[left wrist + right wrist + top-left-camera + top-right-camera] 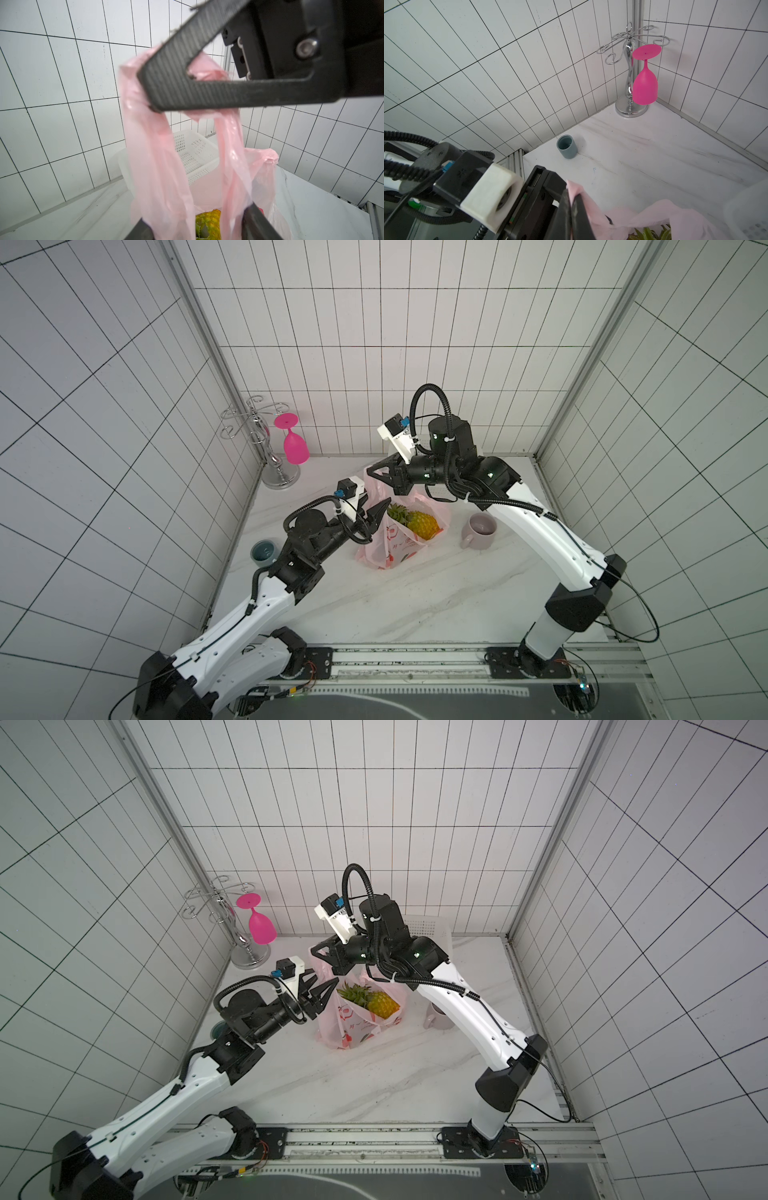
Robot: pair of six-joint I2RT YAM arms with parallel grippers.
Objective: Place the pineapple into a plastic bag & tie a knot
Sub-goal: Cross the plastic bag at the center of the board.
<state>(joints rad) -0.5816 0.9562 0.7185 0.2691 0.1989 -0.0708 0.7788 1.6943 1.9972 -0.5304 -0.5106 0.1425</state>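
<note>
The pale-pink plastic bag [392, 551] stands on the marble table [415, 597], and both top views show the pineapple [422, 524] lying inside its open mouth. My right gripper [369, 475] is shut on one bag handle and holds it up above the bag; the right wrist view shows pink film pinched between its fingers [578, 207]. My left gripper [323, 981] is open just left of the bag mouth. In the left wrist view its jaws stand apart around the hanging handle strips [158, 158], with the pineapple [207, 222] below. A knot is not in view.
A chrome rack [266, 448] with a hanging pink wine glass [295, 445] stands in the back-left corner. A teal cup [264, 552] sits by the left wall and a mauve mug [478, 531] right of the bag. A white basket [428, 928] is behind the right arm.
</note>
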